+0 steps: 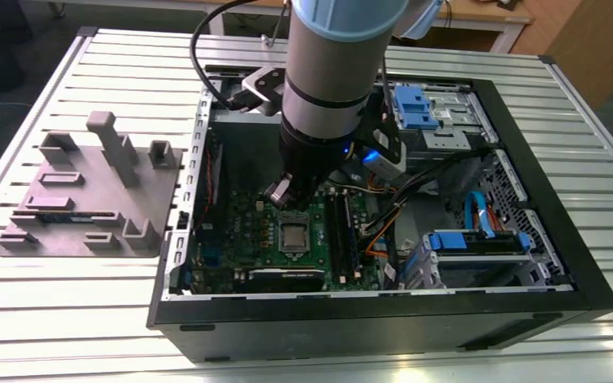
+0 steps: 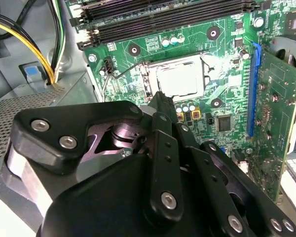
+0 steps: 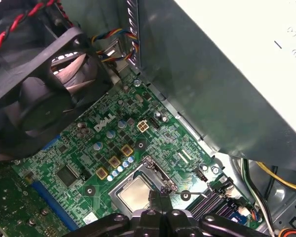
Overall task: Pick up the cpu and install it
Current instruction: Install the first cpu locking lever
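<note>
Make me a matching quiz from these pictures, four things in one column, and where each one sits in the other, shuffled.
Things:
1. cpu
2. grey moulded tray
3. gripper
4. fan

Places:
A. on the slatted table, outside the computer case
B. inside the case, just above the motherboard by the socket
C. lying in the motherboard socket
D. at the case wall, beside the motherboard, with red and black wires

Pairs: 1-C, 2-A, 3-B, 4-D

White lettering stands on the green motherboard (image 3: 84, 148) — just beside the black fan (image 3: 39, 94) — too small elsewhere to read; faint marks dot the white label (image 3: 266, 44).
</note>
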Tool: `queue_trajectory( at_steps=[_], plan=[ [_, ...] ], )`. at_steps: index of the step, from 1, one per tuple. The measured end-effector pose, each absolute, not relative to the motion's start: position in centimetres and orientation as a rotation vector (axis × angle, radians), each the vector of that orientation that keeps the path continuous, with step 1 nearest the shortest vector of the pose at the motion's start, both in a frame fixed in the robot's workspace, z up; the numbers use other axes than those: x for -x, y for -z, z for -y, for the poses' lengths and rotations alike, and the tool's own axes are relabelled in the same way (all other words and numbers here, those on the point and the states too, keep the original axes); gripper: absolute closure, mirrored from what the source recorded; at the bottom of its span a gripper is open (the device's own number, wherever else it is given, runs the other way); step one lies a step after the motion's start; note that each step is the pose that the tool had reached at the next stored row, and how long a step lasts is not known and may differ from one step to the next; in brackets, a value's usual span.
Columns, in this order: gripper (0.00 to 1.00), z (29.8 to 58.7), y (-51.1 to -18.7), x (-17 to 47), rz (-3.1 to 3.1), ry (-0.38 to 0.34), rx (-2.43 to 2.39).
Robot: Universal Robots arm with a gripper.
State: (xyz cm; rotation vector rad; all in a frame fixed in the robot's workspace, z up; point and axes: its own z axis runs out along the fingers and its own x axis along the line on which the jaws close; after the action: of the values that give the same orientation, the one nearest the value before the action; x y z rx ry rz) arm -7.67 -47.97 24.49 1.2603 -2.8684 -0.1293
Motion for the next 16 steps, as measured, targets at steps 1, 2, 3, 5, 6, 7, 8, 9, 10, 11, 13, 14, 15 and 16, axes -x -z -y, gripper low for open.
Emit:
queue_trajectory(
  at_steps=[1, 2, 3, 5, 6, 7, 8, 9, 10, 11, 13, 14, 15, 16],
  plan=[
    [0.90, 48.0, -24.5, 7.7, 2.868, 0.129, -1.260],
    [0.90, 48.0, -24.5, 7.7, 2.868, 0.129, -1.260],
    [0.90, 48.0, -24.5, 7.7, 2.868, 0.129, -1.260],
    [0.90, 48.0, -24.5, 7.7, 2.868, 0.129, -1.260],
    [0.90, 48.0, -24.5, 7.7, 2.868, 0.129, -1.260],
    [0.90, 48.0, -24.5, 7.7, 2.868, 0.129, -1.260],
    [0.90, 48.0, -24.5, 7.7, 2.868, 0.129, -1.260],
    [0.90, 48.0, -24.5, 7.7, 2.868, 0.129, -1.260],
    [0.90, 48.0, -24.5, 7.7, 2.868, 0.129, -1.260],
    [0.90, 48.0, -24.5, 7.7, 2.868, 0.129, -1.260],
    [0.90, 48.0, -24.5, 7.5, 2.868, 0.130, -1.260],
    [0.90, 48.0, -24.5, 7.2, 2.868, 0.130, -1.260],
    [0.90, 48.0, -24.5, 6.8, 2.867, 0.130, -1.260],
    [0.90, 48.0, -24.5, 5.7, 2.866, 0.131, -1.259]
  ],
)
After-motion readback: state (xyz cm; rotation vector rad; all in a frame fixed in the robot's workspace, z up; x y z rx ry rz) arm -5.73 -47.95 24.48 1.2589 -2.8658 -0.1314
